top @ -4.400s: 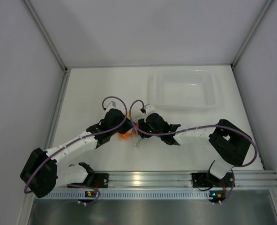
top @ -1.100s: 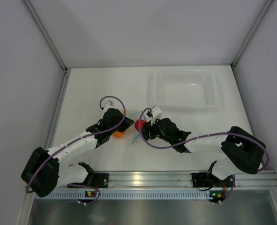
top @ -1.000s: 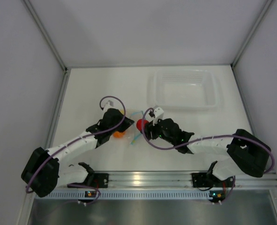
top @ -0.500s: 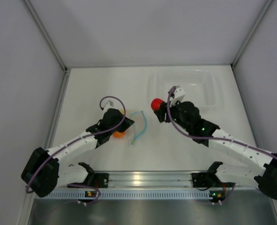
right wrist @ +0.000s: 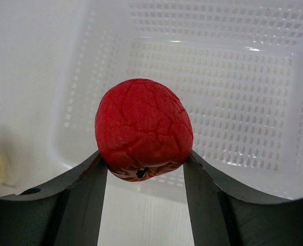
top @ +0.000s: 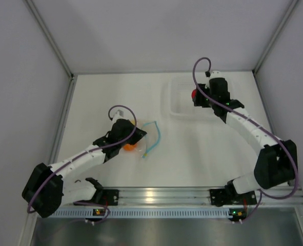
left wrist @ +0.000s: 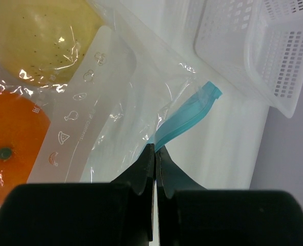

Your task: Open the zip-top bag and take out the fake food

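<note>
The red fruit (right wrist: 143, 125) — glossy, wrinkled — is clamped by the right gripper (right wrist: 145, 163) over the far-right tray (right wrist: 233, 66). The crinkly clear bag (left wrist: 115, 113), left of centre, is pinched at its blue strip (left wrist: 188, 114) by the left gripper (left wrist: 155, 155).

The left arm (top: 84, 154) lies low and bent across the front, its left gripper (left wrist: 155, 154) pinched tight on the edge of a bag (left wrist: 141, 97). The right arm (top: 248, 128) stretches far forward, the right gripper (right wrist: 145, 163) clamping a red fruit (right wrist: 143, 128) between its two fingers.
</note>
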